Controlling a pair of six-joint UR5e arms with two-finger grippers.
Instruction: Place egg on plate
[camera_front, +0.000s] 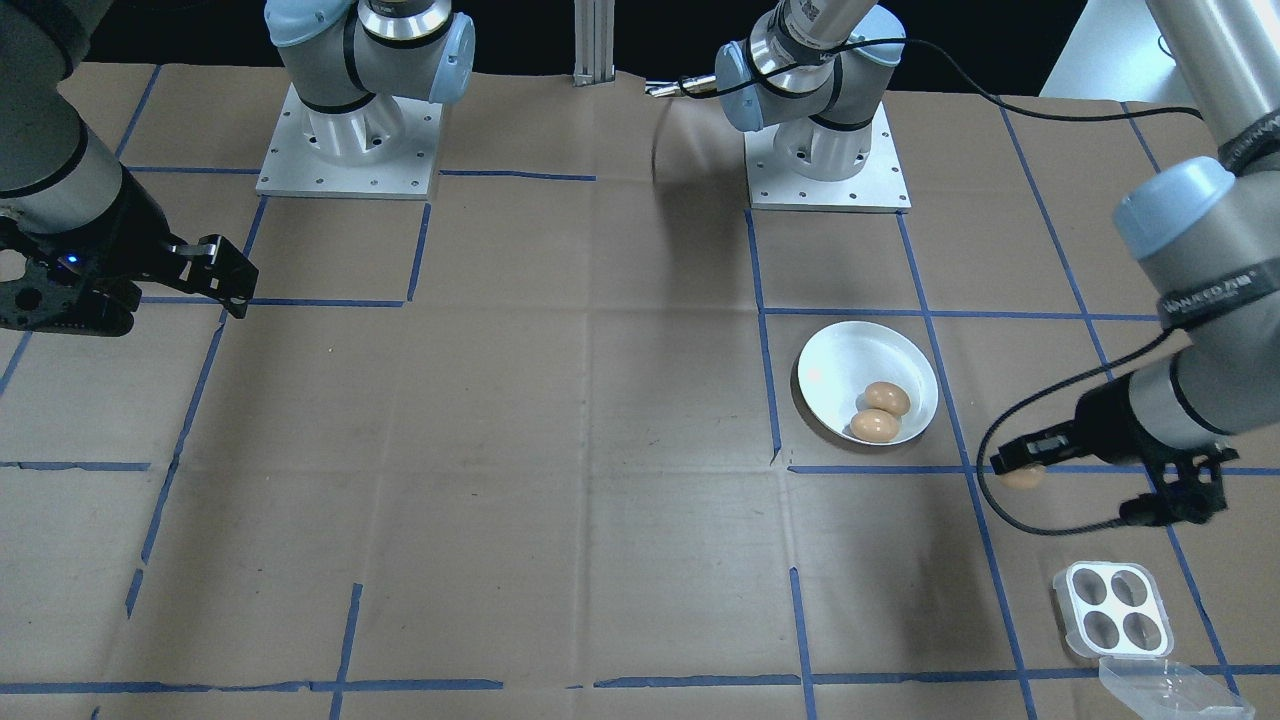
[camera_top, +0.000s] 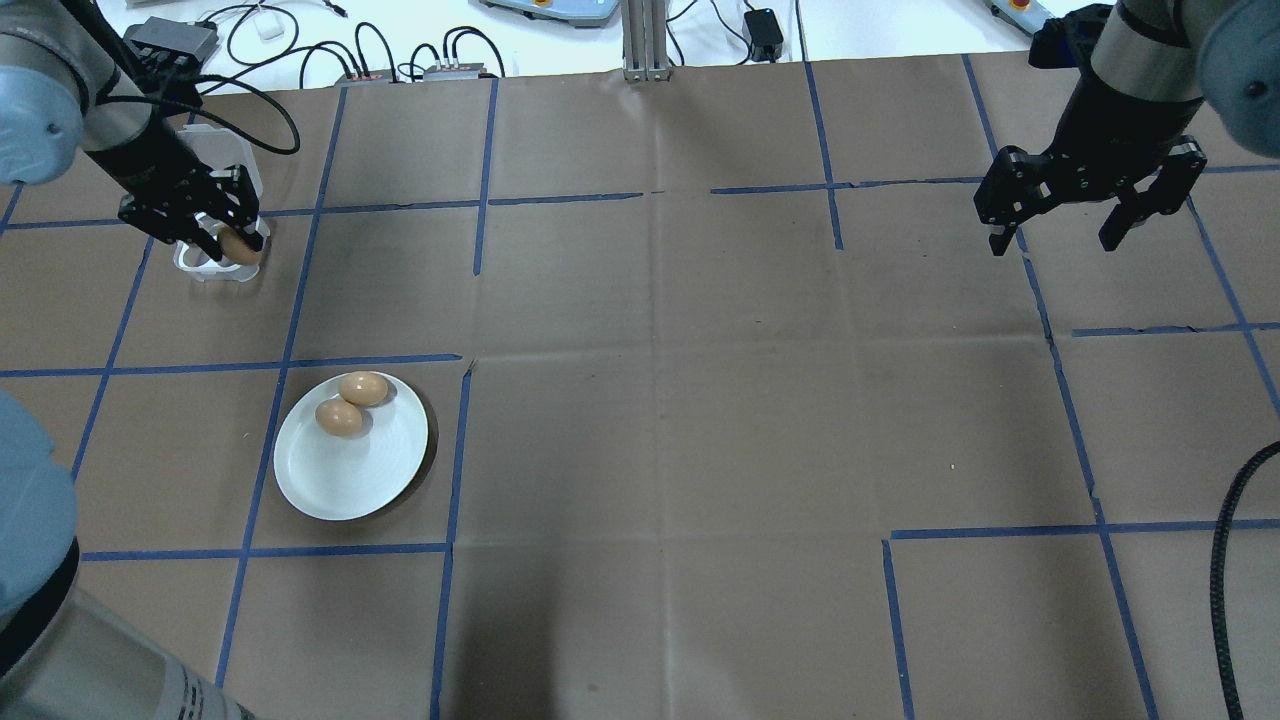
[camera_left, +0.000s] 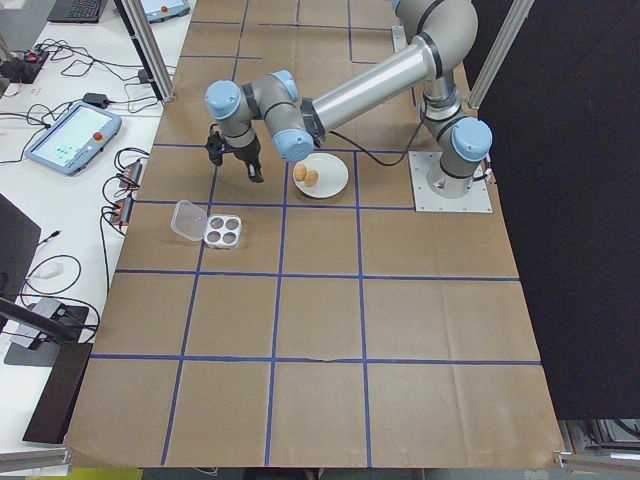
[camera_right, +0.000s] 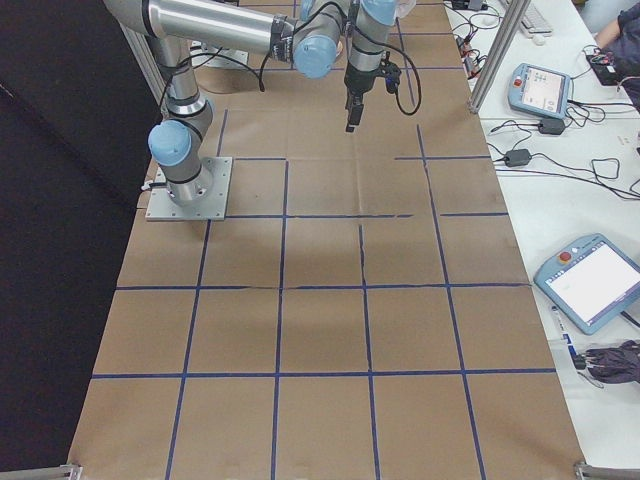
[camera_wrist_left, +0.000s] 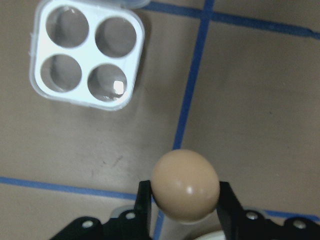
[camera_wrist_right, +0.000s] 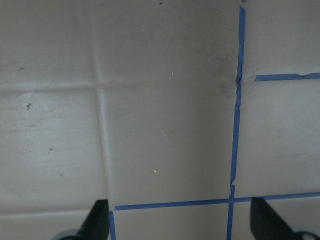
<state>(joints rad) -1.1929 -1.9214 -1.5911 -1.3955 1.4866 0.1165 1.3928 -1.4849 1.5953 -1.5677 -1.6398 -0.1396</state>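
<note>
My left gripper (camera_wrist_left: 185, 192) is shut on a brown egg (camera_wrist_left: 185, 184) and holds it above the paper, between the plate and the egg tray. The same egg (camera_top: 243, 250) shows at that gripper (camera_top: 225, 240) in the overhead view, over the tray's edge. The round white plate (camera_top: 350, 470) lies on the table's left half with two brown eggs (camera_top: 363, 388) (camera_top: 339, 417) touching each other at its far rim. My right gripper (camera_top: 1053, 243) hangs open and empty over the far right of the table.
The square white four-cup egg tray (camera_front: 1113, 608) sits with all cups empty, its clear lid (camera_front: 1170, 690) folded open beside it. Blue tape lines grid the brown paper. Both arm bases (camera_front: 350, 140) (camera_front: 825, 150) are bolted at the robot's edge.
</note>
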